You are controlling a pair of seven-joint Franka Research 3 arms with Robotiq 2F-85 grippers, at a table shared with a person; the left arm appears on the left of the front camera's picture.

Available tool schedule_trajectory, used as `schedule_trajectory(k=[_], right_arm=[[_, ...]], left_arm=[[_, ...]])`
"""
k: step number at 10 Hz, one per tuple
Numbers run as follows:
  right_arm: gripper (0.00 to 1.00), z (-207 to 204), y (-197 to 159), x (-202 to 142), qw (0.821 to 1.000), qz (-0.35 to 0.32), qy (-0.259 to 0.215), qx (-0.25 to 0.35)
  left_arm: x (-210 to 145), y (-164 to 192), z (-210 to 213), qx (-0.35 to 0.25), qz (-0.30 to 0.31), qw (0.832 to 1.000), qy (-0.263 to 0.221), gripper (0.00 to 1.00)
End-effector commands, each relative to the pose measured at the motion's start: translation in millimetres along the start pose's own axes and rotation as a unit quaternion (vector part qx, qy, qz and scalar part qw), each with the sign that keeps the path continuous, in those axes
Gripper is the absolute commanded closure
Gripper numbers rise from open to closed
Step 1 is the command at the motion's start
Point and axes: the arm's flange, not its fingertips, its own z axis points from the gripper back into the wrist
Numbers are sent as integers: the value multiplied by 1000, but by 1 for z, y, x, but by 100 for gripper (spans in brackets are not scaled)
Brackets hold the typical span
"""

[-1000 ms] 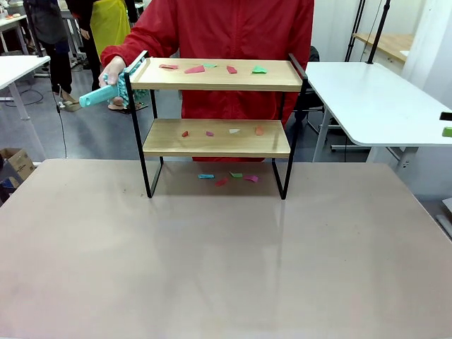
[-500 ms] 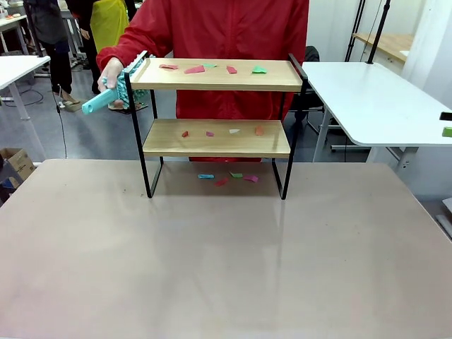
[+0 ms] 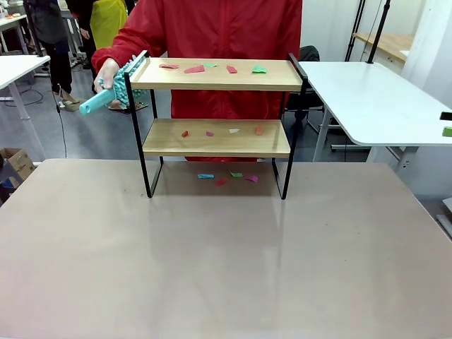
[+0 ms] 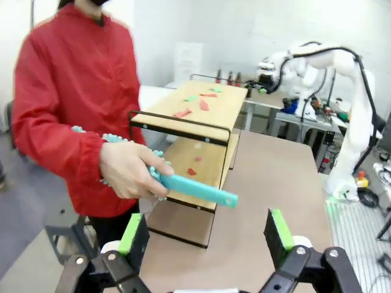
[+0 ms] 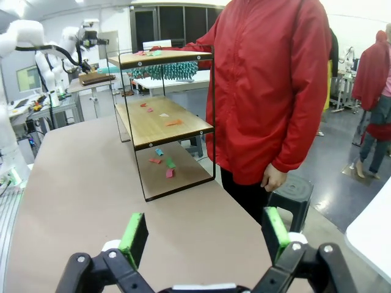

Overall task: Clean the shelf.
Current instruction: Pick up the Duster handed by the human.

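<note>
Standing near the far edge of the pale, faintly glossy table (image 3: 212, 268), the shelf (image 3: 275, 79) was seen as two light wooden boards carried in a thin black metal frame on four slender legs. Small flat scraps of coloured paper (image 3: 194, 69), red, green, pink and blue, were scattered over both boards and on the table surface beneath the lower one.

A teal plastic brush (image 3: 95, 104), with a long straight handle and a head of soft, knobbly bristles, was held at the end of the upper board. It was clasped by one hand of the person (image 3: 107, 70), the fingers wrapped round the handle close to the head and the red-sleeved arm bent at the elbow. The person's other hand (image 5: 275, 177) was seen hanging at the side, loosely curled.

The left gripper (image 4: 206, 231) was held above the table well short of the shelf, its green-padded fingers spread wide with nothing between them. The right gripper (image 5: 204, 234) was posed likewise, also empty.

Part of the brush head was hidden behind the black frame in the front view, so contact with the board could not be judged. The scraps' exact outlines were too small to be made out.
</note>
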Motion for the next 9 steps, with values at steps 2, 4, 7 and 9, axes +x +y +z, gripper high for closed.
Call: schedule_trajectory(k=[2, 4, 7, 9], right_arm=[[0, -2, 1, 4, 1000, 4, -1, 1], [0, -2, 1, 4, 1000, 4, -1, 1], [0, -2, 1, 4, 1000, 4, -1, 1], [0, -2, 1, 4, 1000, 4, -1, 1]], left_arm=[[51, -62, -62, 87, 96, 985, 117, 0], [72, -85, -90, 187, 131, 958, 172, 0], [90, -120, -141, 298, 147, 903, 272, 0], [88, -140, -171, 324, 138, 875, 332, 0]])
